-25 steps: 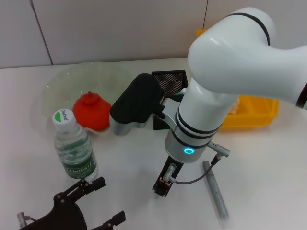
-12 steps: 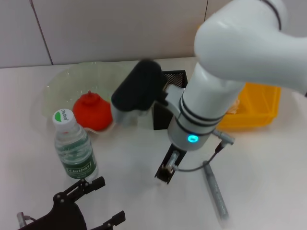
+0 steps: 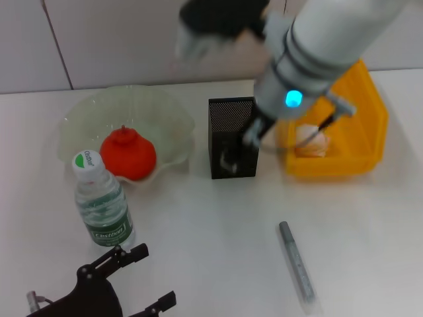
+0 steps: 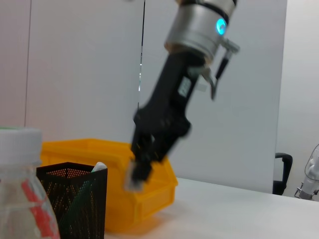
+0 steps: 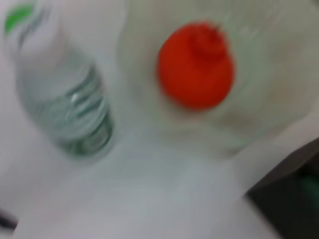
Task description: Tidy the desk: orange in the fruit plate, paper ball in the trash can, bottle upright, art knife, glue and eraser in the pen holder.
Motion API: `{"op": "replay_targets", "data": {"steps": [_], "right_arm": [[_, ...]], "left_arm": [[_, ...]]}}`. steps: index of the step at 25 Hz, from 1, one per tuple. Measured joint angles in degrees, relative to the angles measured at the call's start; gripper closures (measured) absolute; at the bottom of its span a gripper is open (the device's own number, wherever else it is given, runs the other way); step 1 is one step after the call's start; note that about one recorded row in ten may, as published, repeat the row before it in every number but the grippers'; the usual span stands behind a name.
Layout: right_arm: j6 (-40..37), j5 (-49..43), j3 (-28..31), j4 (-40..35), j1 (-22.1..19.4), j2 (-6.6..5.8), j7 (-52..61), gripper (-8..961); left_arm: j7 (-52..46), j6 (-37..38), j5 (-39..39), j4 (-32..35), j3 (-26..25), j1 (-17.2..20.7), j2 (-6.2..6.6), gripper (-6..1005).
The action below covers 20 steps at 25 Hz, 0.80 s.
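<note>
Pen holder [image 3: 232,139] is where the right gripper [image 3: 228,160] is found: its blurred tip hangs at the front face of the black mesh box, with the arm sloping up and away behind it. In the left wrist view the same gripper [image 4: 133,180] is seen tilted downward, just beside the pen holder [image 4: 75,199] and in front of the yellow trash can [image 4: 149,191]. Something pale is smeared at its tip, and the claw is closed on it. A green-and-white item [image 4: 97,168] is seen poking above the holder's rim (its kind cannot be made out).

Just beside the holder, on the robot's right, the trash can [image 3: 370,132] is set, and the paper ball [image 3: 310,142] lies inside it. On the other side the orange [image 3: 127,154] rests in the clear fruit plate [image 3: 86,119]; in the right wrist view the orange [image 5: 195,64] and the bottle [image 5: 65,99] are both shown.

The bottle [image 3: 102,205] stands upright, near the plate's front edge. The grey art knife [image 3: 295,261] lies flat on the white table [image 3: 211,224], well apart from the holder.

The left gripper [image 3: 142,281] is parked at the near edge, spread wide and holding nothing, just in front of the bottle.
</note>
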Motion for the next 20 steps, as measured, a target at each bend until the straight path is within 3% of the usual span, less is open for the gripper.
{"op": "replay_targets", "data": {"steps": [6,20], "right_arm": [[-0.13,-5.87,7.33,1.16,2.97,-0.23,-1.62,812],[7.49,-9.18,7.12,-6.0,3.96,0.02,-1.7,806]], "left_arm": [[-0.26,0.14,0.0,-0.03,0.1,-0.27,-0.12,152],[-0.81,0.69,0.1,-0.07,0.69,-0.58,0.0,152]]}}
